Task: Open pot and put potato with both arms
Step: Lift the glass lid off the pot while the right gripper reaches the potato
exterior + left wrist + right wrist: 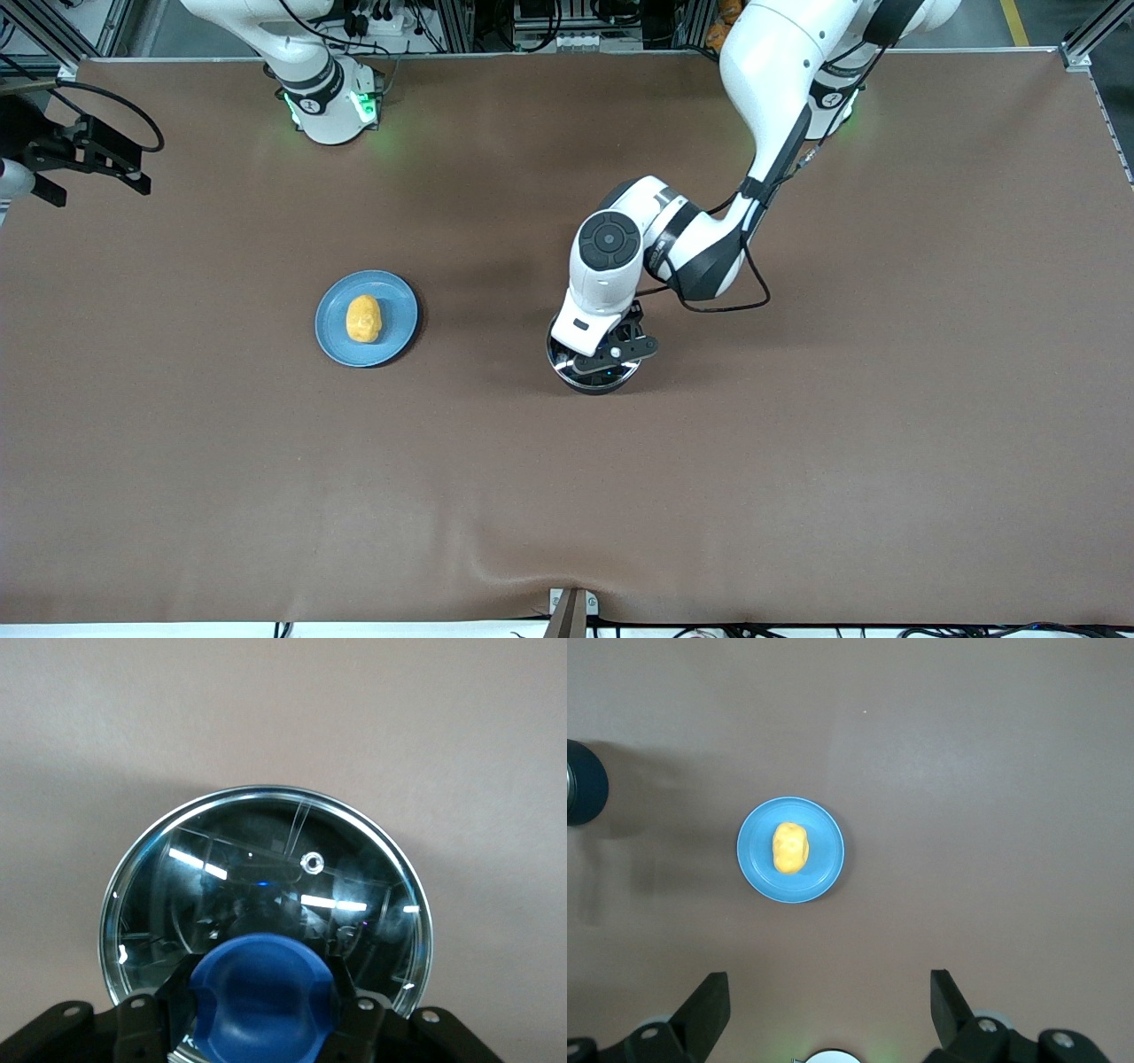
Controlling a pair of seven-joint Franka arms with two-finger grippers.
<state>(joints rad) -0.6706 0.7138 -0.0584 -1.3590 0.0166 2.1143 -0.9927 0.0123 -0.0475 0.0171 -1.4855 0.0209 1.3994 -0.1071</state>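
Observation:
The pot (580, 383) stands mid-table, mostly hidden under the left arm's hand. Its round glass lid (266, 877) lies on it. My left gripper (602, 359) (261, 1001) is shut on the lid's blue knob (261, 988), one black finger pressed against each side. The yellow-orange potato (363, 318) (790, 848) lies on a light-blue plate (394, 306) (824, 868), beside the pot toward the right arm's end. My right gripper (89, 168) (828, 979) waits high over the table's right-arm end, open, with nothing between its fingers.
The brown table cloth (797, 461) stretches bare around the pot and the plate. The right arm's base (328, 106) stands at the table's edge, farther from the front camera than the plate. A cable (744, 301) loops off the left arm's wrist.

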